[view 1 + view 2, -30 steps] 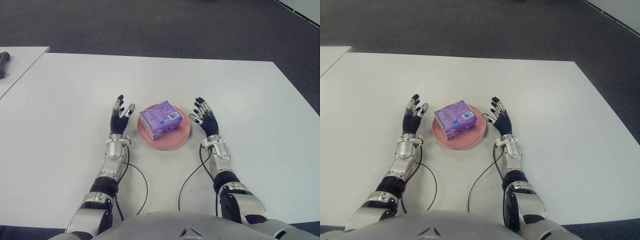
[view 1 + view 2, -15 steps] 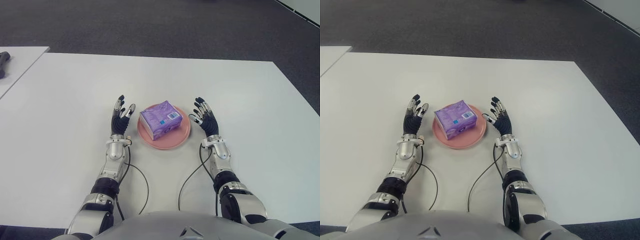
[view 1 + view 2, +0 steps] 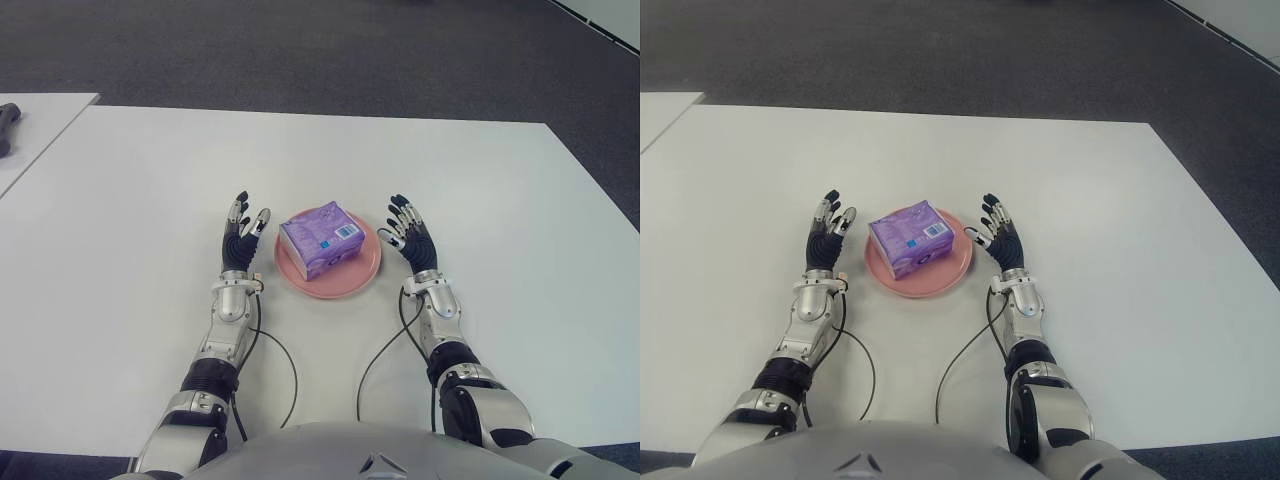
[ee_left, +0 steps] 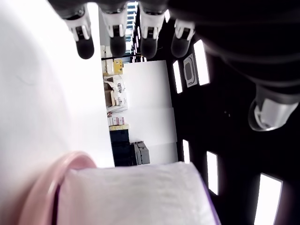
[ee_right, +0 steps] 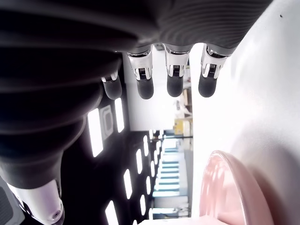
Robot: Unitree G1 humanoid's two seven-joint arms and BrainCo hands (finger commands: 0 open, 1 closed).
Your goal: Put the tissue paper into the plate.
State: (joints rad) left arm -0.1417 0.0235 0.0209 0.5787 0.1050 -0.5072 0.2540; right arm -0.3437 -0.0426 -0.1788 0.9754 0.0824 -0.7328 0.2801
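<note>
White tabletop [image 3: 140,200] is carrying a pink plate [image 3: 366,272], on which the purple tissue pack [image 3: 320,237] is lying. Left hand [image 3: 240,240] and right hand [image 3: 411,240] are flanking the plate, fingers spread, grasping nothing. Placement appears complete; only withdrawing the arms seems left.

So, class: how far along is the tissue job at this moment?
Done: the tissue pack sits in the plate. In hand: nothing; the left hand and right hand flank the plate, fingers spread and empty. Left: nothing visible.
</note>
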